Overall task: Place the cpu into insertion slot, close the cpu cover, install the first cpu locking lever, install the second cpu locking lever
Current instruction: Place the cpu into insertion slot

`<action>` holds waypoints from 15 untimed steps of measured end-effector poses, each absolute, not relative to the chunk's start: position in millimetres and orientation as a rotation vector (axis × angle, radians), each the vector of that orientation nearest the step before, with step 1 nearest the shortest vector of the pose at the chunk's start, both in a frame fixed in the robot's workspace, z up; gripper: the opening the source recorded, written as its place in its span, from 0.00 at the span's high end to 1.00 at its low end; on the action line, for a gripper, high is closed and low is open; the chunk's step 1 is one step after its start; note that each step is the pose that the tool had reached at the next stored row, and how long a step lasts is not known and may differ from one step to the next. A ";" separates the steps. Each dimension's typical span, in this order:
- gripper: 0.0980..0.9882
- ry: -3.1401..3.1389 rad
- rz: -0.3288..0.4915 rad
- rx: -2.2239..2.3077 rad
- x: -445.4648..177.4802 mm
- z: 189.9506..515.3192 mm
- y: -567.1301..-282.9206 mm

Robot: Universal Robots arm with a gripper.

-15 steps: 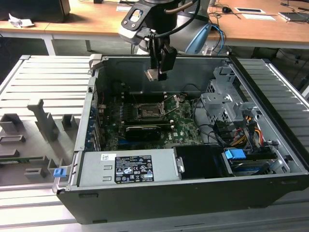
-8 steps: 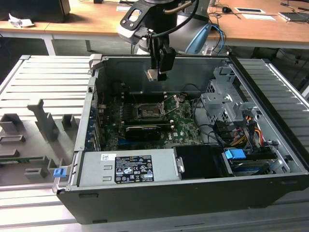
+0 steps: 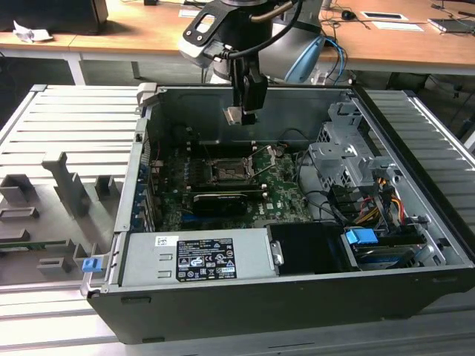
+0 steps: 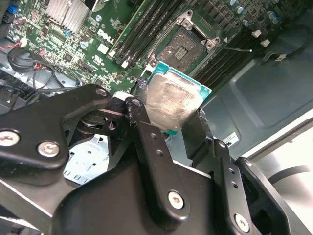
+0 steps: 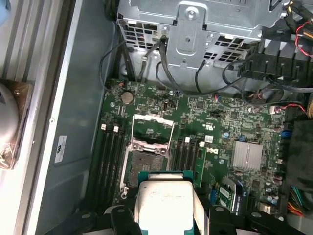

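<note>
— Chip, where is it?
— Gripped between the claw's fingers, as the second wrist view shows. The exterior view shows the gap, with the open socket well below the claw.

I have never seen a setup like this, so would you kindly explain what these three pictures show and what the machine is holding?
This is one robot arm working over an opened computer case. The exterior view comes from a camera off the arm. Both wrist views come from cameras riding on the arm, looking past its gripper. The fingers are shut on the cpu, a small silvery square chip, held in the air above the green motherboard. Below it lies the insertion slot, uncovered, with the cpu cover swung open beside it. The chip is not yet seated.
</note>
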State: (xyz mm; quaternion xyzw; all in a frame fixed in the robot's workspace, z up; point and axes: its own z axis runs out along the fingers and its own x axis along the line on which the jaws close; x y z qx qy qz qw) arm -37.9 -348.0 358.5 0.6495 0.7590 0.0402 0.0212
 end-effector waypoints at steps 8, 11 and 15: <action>0.52 2.343 0.122 2.023 -37.9 352.5 -348.0; 0.52 2.343 0.122 2.023 -37.9 350.8 -348.0; 0.52 2.343 0.122 2.023 -37.9 348.4 -348.0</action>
